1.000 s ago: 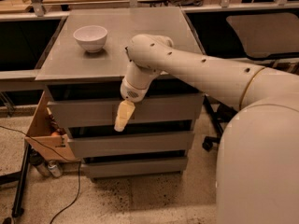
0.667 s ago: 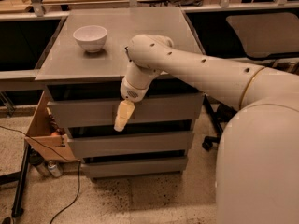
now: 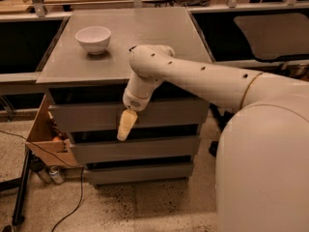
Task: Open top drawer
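Top drawer (image 3: pixel 176 113), the highest of three plain grey fronts, sits just under the front edge of the table (image 3: pixel 145 37), with a dark gap between the two, and its panel looks pushed in, about level with the fronts below it. Filling the right side of the view is the robot's cream body (image 3: pixel 263 168), and from it the arm (image 3: pixel 203 79) reaches leftward over the table's front right corner and bends down past the front edge near its middle. The table is a grey cabinet with a flat matte top. Beneath the top drawer come the middle drawer (image 3: pixel 159 150) and the bottom drawer (image 3: pixel 145 172), each with a dark slot above it. A cardboard box (image 3: pixel 41 134) leans against the cabinet below the table's left edge. A white bowl (image 3: pixel 93 38) stands upright near the table's far left corner, well apart from the arm. The gripper (image 3: pixel 124 126), pale yellow, hangs tilted in front of the top drawer's lower edge, left of centre, its tip over the slot beneath; I cannot tell whether it is open or closed, but it has hold of nothing. A can (image 3: pixel 56 174) lies on the speckled floor by the box, and a thin black cable (image 3: pixel 72 202) trails near it.
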Controlling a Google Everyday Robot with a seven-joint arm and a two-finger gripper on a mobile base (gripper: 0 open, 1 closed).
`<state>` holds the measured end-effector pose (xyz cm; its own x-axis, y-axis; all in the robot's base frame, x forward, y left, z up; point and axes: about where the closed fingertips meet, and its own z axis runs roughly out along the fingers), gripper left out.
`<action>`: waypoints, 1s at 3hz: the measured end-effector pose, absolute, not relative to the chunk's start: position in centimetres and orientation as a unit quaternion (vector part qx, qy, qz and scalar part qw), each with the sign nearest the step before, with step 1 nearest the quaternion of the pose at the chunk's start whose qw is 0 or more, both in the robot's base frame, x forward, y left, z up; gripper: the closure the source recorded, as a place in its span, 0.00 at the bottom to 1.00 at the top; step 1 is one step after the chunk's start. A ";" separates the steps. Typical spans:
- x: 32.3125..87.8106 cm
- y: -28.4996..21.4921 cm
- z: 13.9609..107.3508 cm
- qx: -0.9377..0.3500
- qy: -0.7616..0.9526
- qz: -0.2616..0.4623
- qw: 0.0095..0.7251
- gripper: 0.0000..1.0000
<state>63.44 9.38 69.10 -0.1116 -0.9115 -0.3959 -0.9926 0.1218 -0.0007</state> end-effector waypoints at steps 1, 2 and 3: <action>63.2 9.7 67.4 -0.640 0.738 0.134 0.168 0.00; 63.1 9.9 67.0 -0.635 0.740 0.133 0.176 0.00; 62.7 10.6 66.7 -0.643 0.732 0.144 0.173 0.00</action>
<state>62.70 10.65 66.67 -0.1130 -0.8912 -0.4392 -0.9912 0.1317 -0.0121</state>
